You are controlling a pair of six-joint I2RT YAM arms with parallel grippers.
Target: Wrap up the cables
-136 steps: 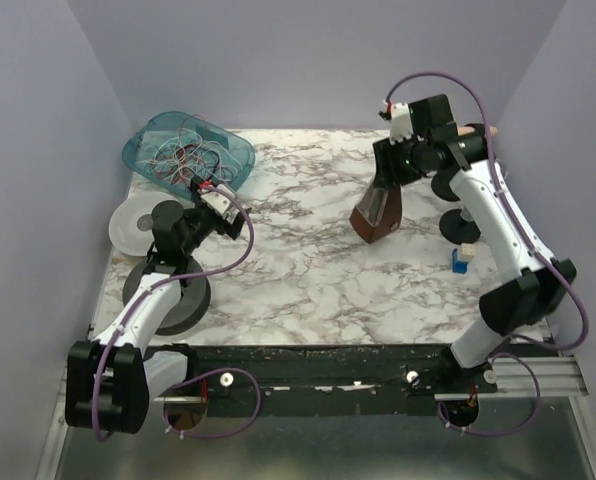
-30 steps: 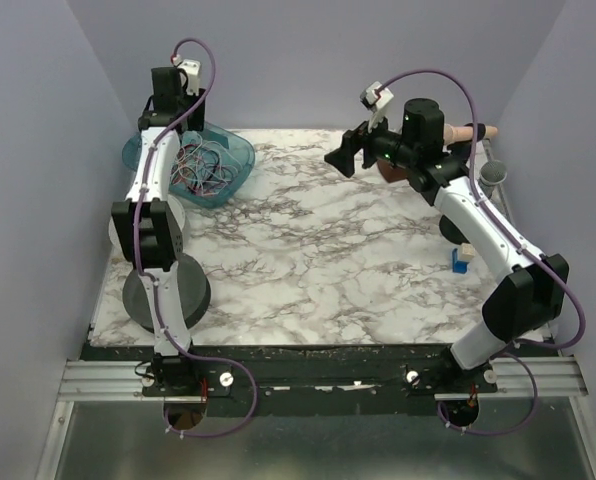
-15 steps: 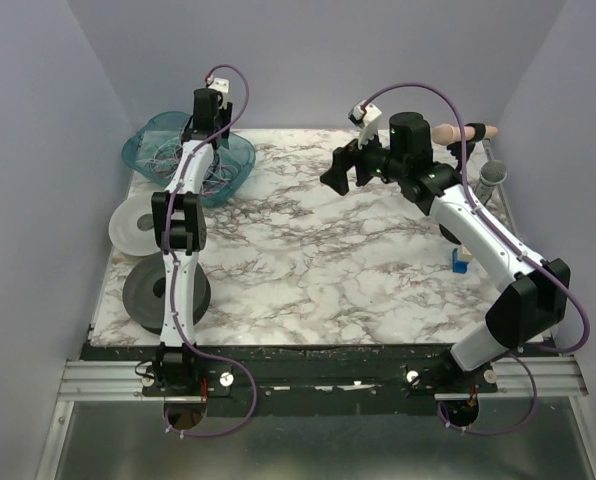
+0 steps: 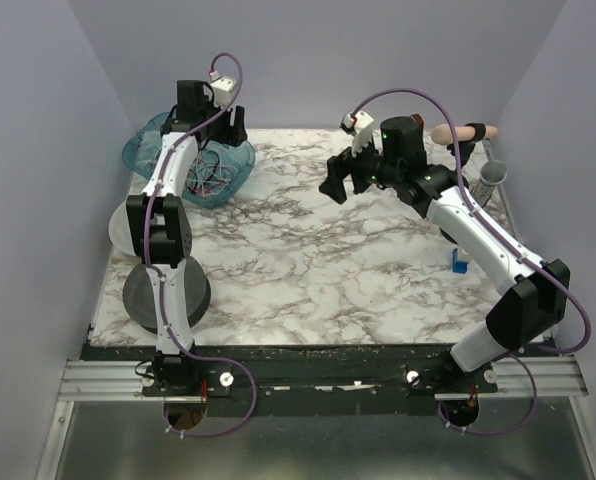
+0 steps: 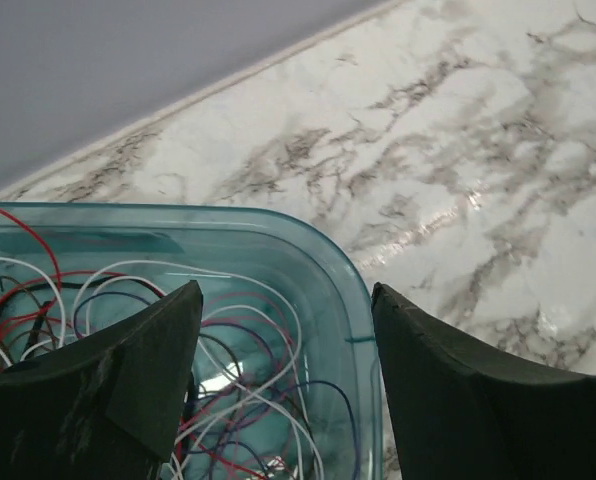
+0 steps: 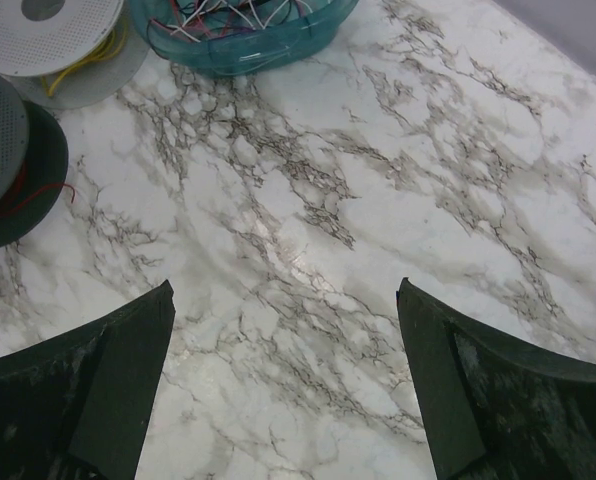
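With left gripper [image 5: 286,330] spread over the tub [image 5: 350,292] at the far left corner, right gripper [image 6: 285,300] spread too, faces light, limp, snag-prone cables [image 5: 243,395], likely best pinched where loops bunch.

left arm [image 4: 168,172]: stretching far forward
left gripper [image 5: 286,400]: holding jaws apart
right arm [image 4: 478,236]: reaching inward
right gripper [image 6: 286,400]: holding jaws apart

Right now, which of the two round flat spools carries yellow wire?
The white perforated spool, lying next to the translucent teal plastic tub; yellow wire shows at its edge. The dark grey spool beside it carries thin red wire instead.
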